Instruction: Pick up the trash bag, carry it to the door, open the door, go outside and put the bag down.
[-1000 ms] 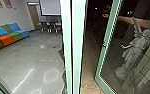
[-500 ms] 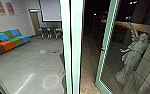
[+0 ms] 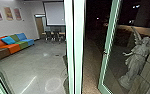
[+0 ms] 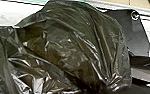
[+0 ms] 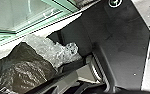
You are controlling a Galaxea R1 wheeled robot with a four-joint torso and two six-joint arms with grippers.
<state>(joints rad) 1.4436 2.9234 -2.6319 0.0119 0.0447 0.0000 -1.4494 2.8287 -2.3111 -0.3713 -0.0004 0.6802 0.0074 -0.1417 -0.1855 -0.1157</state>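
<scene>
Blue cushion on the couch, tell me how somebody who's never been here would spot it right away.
Along the room's left wall runs a sofa in brown, orange, green and blue sections. The cushion leans back where orange meets green. It rests tilted, unlike the blue section at the far end.

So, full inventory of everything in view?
trash bag: at least one, black, beside robot plate
crumpled plastic: count unclear, clear, beside bag
sectional sofa: one, multicoloured, indoors, left wall
cushion: one, blue, on sofa
wall pictures: three, multicoloured, above sofa
projection screen: one, whitish, room's far end
chairs: several, dark, below screen
glass door: one, green-framed, right, open
angel statue: one, grey, behind door glass
floor: one, grey, indoors
robot plate: one, dark, wrist views
</scene>
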